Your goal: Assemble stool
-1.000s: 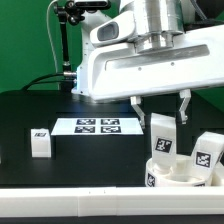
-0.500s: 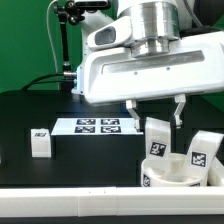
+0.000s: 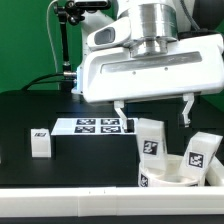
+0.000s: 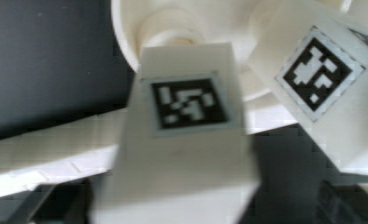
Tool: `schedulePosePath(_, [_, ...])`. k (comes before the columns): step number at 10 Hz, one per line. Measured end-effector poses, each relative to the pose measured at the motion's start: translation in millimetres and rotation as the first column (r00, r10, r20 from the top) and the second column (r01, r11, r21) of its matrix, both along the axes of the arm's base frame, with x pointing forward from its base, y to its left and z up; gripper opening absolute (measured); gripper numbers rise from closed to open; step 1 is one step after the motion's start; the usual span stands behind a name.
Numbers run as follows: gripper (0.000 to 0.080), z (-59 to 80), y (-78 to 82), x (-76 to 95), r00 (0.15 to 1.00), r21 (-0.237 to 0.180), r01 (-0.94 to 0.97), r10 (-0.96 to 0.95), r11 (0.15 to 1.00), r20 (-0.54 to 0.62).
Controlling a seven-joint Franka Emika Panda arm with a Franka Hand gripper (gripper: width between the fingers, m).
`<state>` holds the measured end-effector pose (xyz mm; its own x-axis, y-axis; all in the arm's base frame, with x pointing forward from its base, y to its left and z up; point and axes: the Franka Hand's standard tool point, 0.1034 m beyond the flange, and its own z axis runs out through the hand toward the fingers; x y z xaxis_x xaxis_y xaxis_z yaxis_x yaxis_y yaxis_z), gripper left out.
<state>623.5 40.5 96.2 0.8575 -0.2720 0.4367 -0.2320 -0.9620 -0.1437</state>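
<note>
Black table, green backdrop, marker board, stool leg

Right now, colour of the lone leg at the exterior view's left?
White leg with a black-and-white tag, clearest in the exterior view.

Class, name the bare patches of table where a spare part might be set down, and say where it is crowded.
Free: the black table between the lone leg and the seat, in front of the marker board. Crowded: the exterior view's right, where two legs stand at the seat under the open gripper.
</note>
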Motion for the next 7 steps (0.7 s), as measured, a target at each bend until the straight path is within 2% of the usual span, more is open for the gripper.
schedulePosePath(3, [0.0648, 3.3, -1.1, 0.6, 1.0, 0.006, 0.0, 0.001, 1.0, -0.011])
schedulePosePath(7, [0.0649, 28.1, -3.1, 2.0, 0.997, 0.045, -0.013, 0.016, 0.999, -0.08])
